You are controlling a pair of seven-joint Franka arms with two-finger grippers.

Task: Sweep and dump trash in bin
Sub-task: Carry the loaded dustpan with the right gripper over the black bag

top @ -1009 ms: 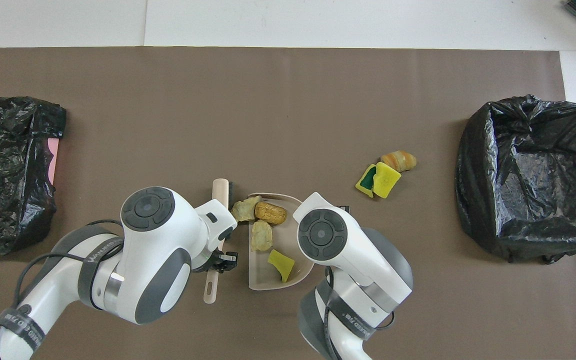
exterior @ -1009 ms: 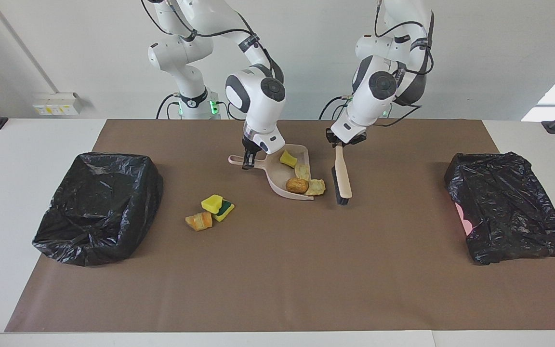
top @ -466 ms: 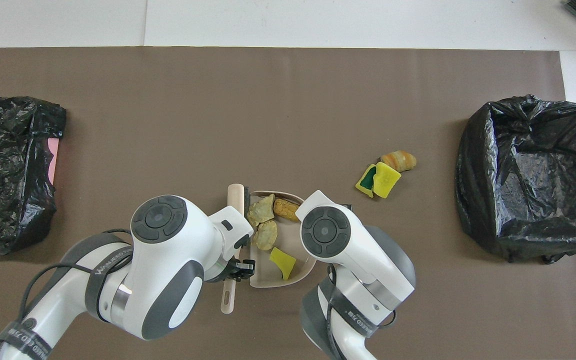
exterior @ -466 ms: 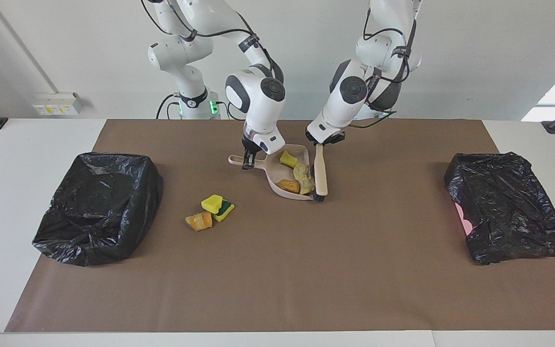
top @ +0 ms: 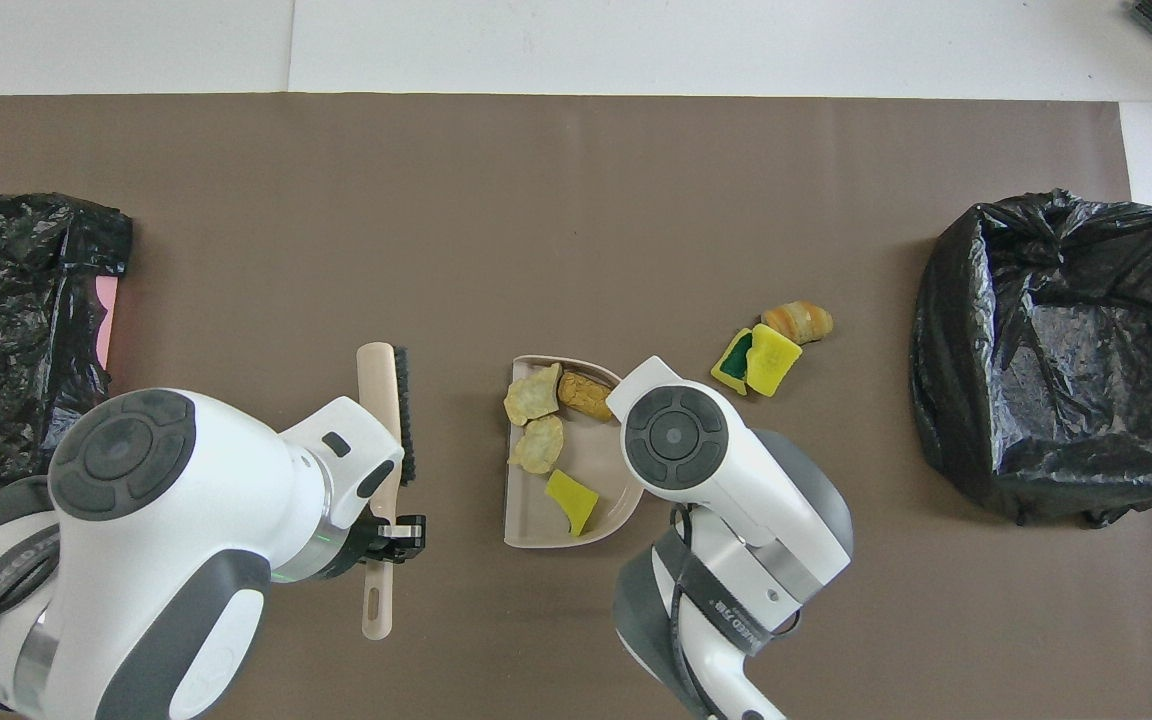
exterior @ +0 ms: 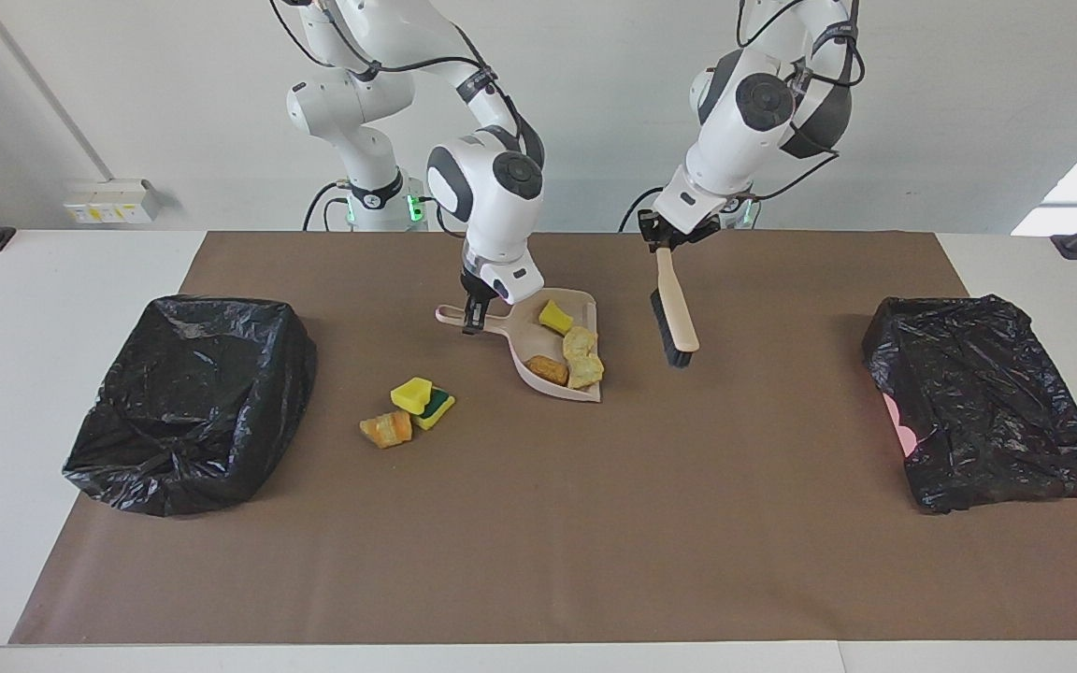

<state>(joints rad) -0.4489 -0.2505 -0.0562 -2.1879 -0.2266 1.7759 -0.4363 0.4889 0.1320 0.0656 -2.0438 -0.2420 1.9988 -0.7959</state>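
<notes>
Right gripper [exterior: 474,321]: closed on the handle of the dustpan [exterior: 565,360], over the middle of the worktop; in the overhead view the arm's wrist hides the gripper itself.
Bin at the right arm's end [exterior: 191,400]: lined with a black bag, mouth open upward, standing on the brown mat [exterior: 538,523].
Loose trash [exterior: 408,411]: a yellow-and-green sponge piece [exterior: 423,400] and a tan-orange bread-like lump [exterior: 386,429], touching each other on the mat between that bin and the dustpan, farther from the robots than the dustpan's handle.
Dustpan: beige, its open lip pointing toward the brush, its handle end held up by the right gripper.
Trash in the dustpan [top: 548,432]: one yellow sponge piece [top: 571,499] near the side nearest the robots, two pale lumps [top: 533,418] and one brown lump [top: 586,395] toward the far side.
Left gripper [exterior: 662,243]: clamped on the handle of the brush [exterior: 672,313], which hangs tilted in the air, black bristles toward the dustpan, over the mat beside the dustpan and clear of it.
Bin at the left arm's end [exterior: 983,402]: black-bagged, a strip of pink showing at its edge.
Worktop [exterior: 52,271]: white, showing around the mat.
</notes>
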